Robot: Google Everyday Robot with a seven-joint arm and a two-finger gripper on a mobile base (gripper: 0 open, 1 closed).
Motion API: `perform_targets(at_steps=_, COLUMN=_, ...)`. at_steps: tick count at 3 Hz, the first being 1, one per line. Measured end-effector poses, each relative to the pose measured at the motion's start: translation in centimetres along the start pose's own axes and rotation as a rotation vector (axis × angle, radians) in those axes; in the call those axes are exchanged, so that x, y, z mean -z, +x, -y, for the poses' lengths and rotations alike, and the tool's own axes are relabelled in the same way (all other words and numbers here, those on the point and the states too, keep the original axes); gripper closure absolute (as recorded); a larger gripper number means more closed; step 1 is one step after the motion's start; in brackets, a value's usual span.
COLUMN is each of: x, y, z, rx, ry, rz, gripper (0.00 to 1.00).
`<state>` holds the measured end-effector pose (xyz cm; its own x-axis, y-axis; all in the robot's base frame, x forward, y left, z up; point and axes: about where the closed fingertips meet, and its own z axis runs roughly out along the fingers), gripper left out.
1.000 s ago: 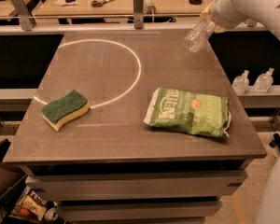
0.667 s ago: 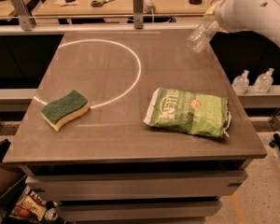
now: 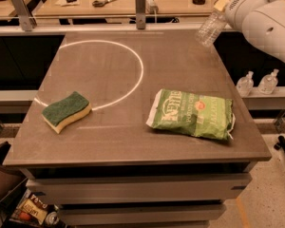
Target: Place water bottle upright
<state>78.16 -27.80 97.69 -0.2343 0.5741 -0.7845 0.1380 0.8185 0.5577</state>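
Bottle (image 3: 210,28), clamped tilted in gripper (image 3: 224,4) at upper right, mid-carry above table (image 3: 180,70); next move: turn it base-down, then lower.

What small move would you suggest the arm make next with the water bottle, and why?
Probably turn the wrist until the water bottle is vertical, before lowering it. The hand grips its upper end above the table's far right corner, and it hangs tilted, base down-left, off the surface. The chip bag and sponge lie nearer the front, away from that spot.
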Motion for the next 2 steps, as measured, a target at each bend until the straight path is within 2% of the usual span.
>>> perform_targets(at_steps=1, x=0.8, y=-1.9, z=-0.3, rx=0.041, ry=-0.035, rz=0.063, gripper=1.0)
perform_targets(at_steps=2, x=1.7, y=-4.0, z=-1.6, rx=0.129, ry=-0.041, rz=0.111, gripper=1.0)
